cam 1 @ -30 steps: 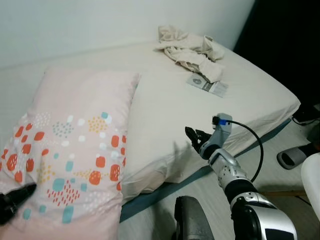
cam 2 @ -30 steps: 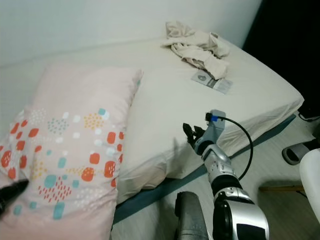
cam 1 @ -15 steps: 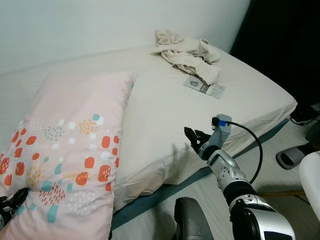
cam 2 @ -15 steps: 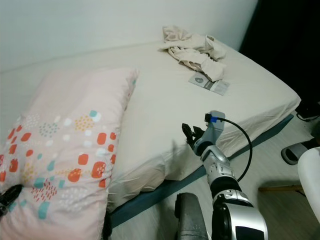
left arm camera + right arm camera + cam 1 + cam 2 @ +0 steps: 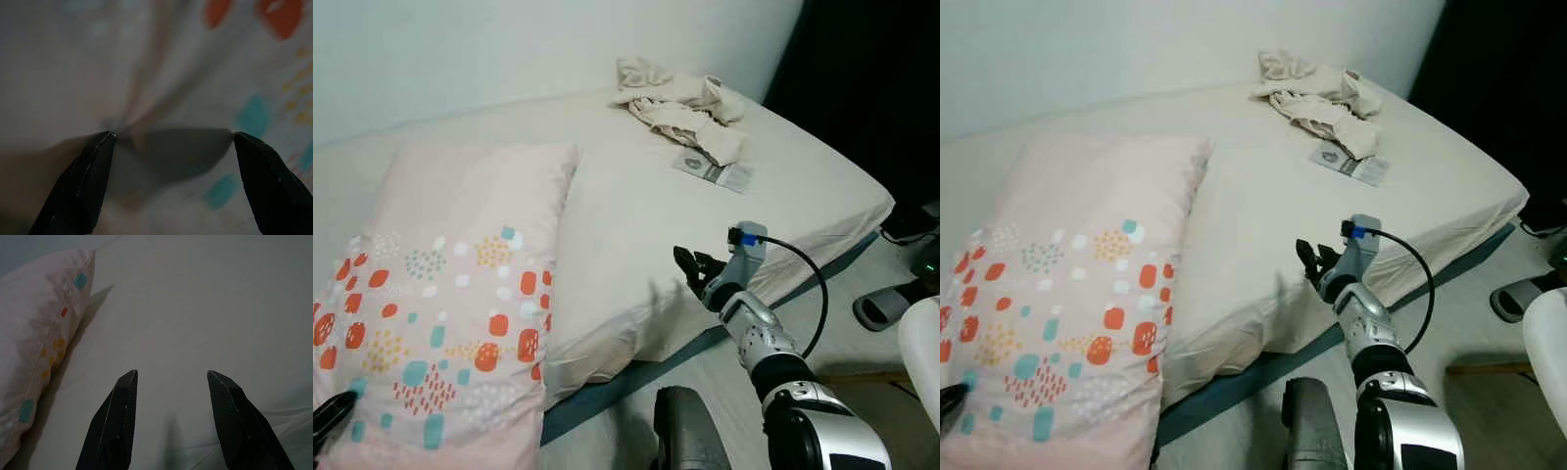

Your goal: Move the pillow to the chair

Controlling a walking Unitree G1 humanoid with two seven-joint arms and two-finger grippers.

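Note:
A long pink pillow (image 5: 460,284) with orange, teal and yellow dots lies on the left half of the bed, its near end hanging over the front edge. My left gripper (image 5: 325,416) is at that near end, low at the left. In the left wrist view its fingers (image 5: 88,176) stand wide apart, open, pressed against puckered pillow fabric (image 5: 161,73). My right gripper (image 5: 690,266) hovers open above the bed's front edge, right of the pillow, holding nothing; the right wrist view looks over the sheet to the pillow's side (image 5: 44,323).
The bed (image 5: 803,196) has a cream sheet. Crumpled beige clothes (image 5: 677,98) and a flat printed packet (image 5: 713,168) lie at its far right. A white rounded object (image 5: 922,357) and a grey item (image 5: 881,308) are on the floor at right. A white wall runs behind.
My left gripper has sunk toward the lower left corner of the view, and the pillow's near end has shifted slightly with it. The right arm has stayed put.

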